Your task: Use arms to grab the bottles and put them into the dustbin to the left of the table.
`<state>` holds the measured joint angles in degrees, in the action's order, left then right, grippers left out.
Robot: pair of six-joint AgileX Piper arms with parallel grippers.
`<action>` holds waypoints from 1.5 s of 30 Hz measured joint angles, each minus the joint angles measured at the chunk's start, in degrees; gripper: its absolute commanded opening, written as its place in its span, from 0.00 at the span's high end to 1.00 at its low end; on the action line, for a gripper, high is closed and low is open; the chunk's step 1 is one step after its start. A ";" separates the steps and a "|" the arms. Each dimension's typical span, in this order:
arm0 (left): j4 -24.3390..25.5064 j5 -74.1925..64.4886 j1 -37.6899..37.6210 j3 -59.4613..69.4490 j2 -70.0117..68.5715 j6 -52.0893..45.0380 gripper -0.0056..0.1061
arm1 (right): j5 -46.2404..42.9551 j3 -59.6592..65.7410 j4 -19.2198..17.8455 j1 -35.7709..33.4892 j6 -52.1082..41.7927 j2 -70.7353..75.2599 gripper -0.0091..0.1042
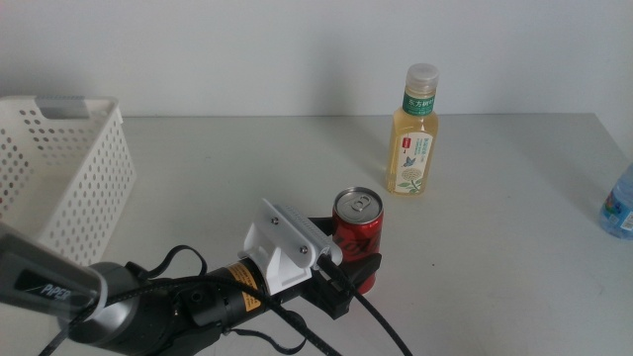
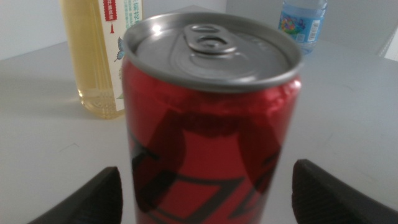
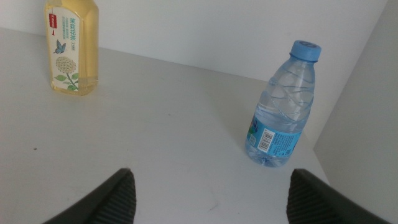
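Note:
The red soda can (image 1: pixel 356 232) stands upright on the grey table (image 1: pixel 495 287), near its middle front. My left gripper (image 1: pixel 348 254) comes in from the lower left and is open, with one jaw on each side of the can (image 2: pixel 211 124); a gap shows on both sides. The yellow tea bottle (image 1: pixel 414 138) stands behind the can, to the right. The blue water bottle (image 1: pixel 621 208) stands at the right edge. My right gripper (image 3: pixel 211 196) is open and empty, out of the middle view, facing the water bottle (image 3: pixel 280 112) and tea bottle (image 3: pixel 71 50).
The white perforated dustbin (image 1: pixel 69 168) stands at the left, beyond the left arm. A white wall runs behind the table. In the left wrist view the tea bottle (image 2: pixel 99 56) and water bottle (image 2: pixel 301 22) show behind the can.

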<state>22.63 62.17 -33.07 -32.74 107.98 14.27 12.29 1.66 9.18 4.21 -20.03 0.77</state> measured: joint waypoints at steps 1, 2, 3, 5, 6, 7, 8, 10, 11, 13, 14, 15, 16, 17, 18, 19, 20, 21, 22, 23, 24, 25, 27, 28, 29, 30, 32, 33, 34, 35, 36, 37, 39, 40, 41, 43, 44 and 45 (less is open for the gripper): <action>0.09 0.00 0.00 -0.82 0.57 0.06 0.11 | 0.00 0.00 0.00 0.00 0.00 0.00 0.37; 0.20 0.00 0.00 -1.64 1.27 0.16 0.11 | 0.00 0.00 0.00 0.00 0.00 0.00 0.37; 0.32 0.00 0.00 -2.42 1.94 0.34 0.11 | 0.00 0.00 0.00 0.00 0.00 0.00 0.37; 0.76 0.00 0.00 -3.76 3.10 0.99 0.11 | 0.00 0.00 0.00 0.00 0.00 0.00 0.37; 1.12 0.00 0.00 -4.50 3.70 1.32 0.11 | 0.00 0.00 0.00 0.00 0.00 0.00 0.37; 1.39 0.00 0.00 -5.21 4.30 1.53 0.11 | 0.00 0.00 0.00 0.00 0.00 0.00 0.37; 1.56 0.00 0.00 -5.78 4.82 1.54 0.11 | 0.00 0.00 0.00 0.00 0.00 0.00 0.37; 1.92 0.00 0.00 -7.02 5.73 1.81 0.11 | 0.00 0.00 0.00 0.00 0.00 0.00 0.37; 1.99 0.00 0.00 -7.54 6.03 1.87 0.11 | 0.00 0.00 0.00 0.00 0.00 0.00 0.37; 2.17 0.00 0.00 -8.22 6.70 1.99 0.11 | 0.00 0.00 0.00 0.00 0.00 0.00 0.37; 2.17 0.00 0.00 -8.38 6.97 2.05 0.11 | 0.00 0.00 0.00 0.00 0.00 0.00 0.37; 2.17 0.00 0.00 -8.51 7.25 2.05 0.11 | 0.00 0.00 0.00 0.00 0.00 0.00 0.37; 2.32 0.00 0.00 -8.53 7.49 2.05 0.11 | 0.00 0.00 0.00 0.00 0.00 0.00 0.37; 2.33 0.00 0.00 -8.53 7.62 2.05 0.11 | 0.00 0.00 0.00 0.00 0.00 0.00 0.37; 2.39 0.00 0.00 -8.53 7.70 2.05 0.11 | 0.00 0.00 0.00 0.00 0.00 0.00 0.37; 2.39 0.00 0.00 -8.53 7.78 2.05 0.11 | 0.00 0.00 0.00 0.00 0.00 0.00 0.37; 2.45 0.00 0.00 -8.53 7.83 2.20 0.12 | 0.00 0.00 0.00 0.00 0.00 0.00 0.37; 2.53 0.00 0.00 -8.53 7.84 2.55 0.13 | 0.00 0.00 0.00 0.00 0.00 0.00 0.37; 2.52 0.00 0.00 -8.53 7.95 2.73 0.15 | 0.00 0.00 0.00 0.00 0.00 0.00 0.37; 2.52 0.00 0.00 -8.53 7.95 2.89 0.18 | 0.00 0.00 0.00 0.00 0.00 0.00 0.37; 2.52 -0.08 0.00 -8.53 8.01 3.05 0.23 | 0.00 0.00 0.00 0.00 0.00 0.00 0.37; 2.52 -0.08 0.00 -8.53 8.01 3.05 0.27 | 0.00 0.00 0.00 0.00 0.00 0.00 0.37; 2.52 -0.08 0.00 -8.53 8.01 3.05 0.39 | 0.00 0.00 0.00 0.00 0.00 0.00 0.37; 2.69 -0.08 0.00 -8.53 8.01 3.05 0.47 | 0.00 0.00 0.00 0.00 0.00 0.00 0.37; 2.77 -0.08 0.00 -8.53 8.01 2.98 0.53 | 0.00 0.00 0.00 0.00 0.00 0.00 0.37; 2.70 -0.08 0.00 -8.57 8.01 3.06 0.60 | 0.00 0.00 0.00 0.00 0.00 0.00 0.37; 2.39 -0.08 0.00 -8.57 8.01 3.06 0.82 | 0.00 0.00 0.00 0.00 0.00 0.00 0.37; 2.25 -0.13 0.00 -8.57 8.01 3.06 0.84 | 0.00 0.00 0.00 0.00 0.00 0.00 0.37; 2.11 -0.28 0.00 -8.57 7.94 3.06 0.85 | 0.00 0.00 0.00 0.00 0.00 0.00 0.37; 2.10 -0.61 0.00 -8.57 7.78 3.06 0.85 | 0.00 0.00 0.00 0.00 0.00 0.00 0.37; 1.95 -1.42 0.00 -8.57 7.47 3.19 0.85 | 0.00 0.00 0.00 0.00 0.00 0.00 0.37; 1.81 -2.45 0.00 -8.57 7.00 3.48 0.85 | 0.00 0.00 0.00 0.00 0.00 0.00 0.37; 1.68 -5.32 0.00 -8.57 5.66 4.08 0.85 | 0.00 0.00 0.00 0.00 0.00 0.00 0.37; 1.68 -7.33 0.00 -8.57 4.73 4.18 0.85 | 0.00 0.00 0.00 0.00 0.00 0.00 0.37; 1.68 -9.06 0.00 -8.52 3.87 4.31 0.85 | 0.00 0.00 0.00 0.00 0.00 0.00 0.37; 1.68 -13.48 0.00 -8.45 1.34 4.36 0.85 | 0.00 0.00 0.00 0.00 0.00 0.00 0.37; 1.68 -15.48 0.00 -8.40 -0.17 4.36 0.85 | 0.00 0.00 0.00 0.00 0.00 0.00 0.37; 1.68 -17.47 0.00 -8.38 -1.88 4.42 0.85 | 0.00 0.00 0.00 0.00 0.00 0.00 0.37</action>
<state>24.30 44.70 -33.07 -41.13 106.10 18.69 12.29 1.66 9.18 4.21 -20.03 0.77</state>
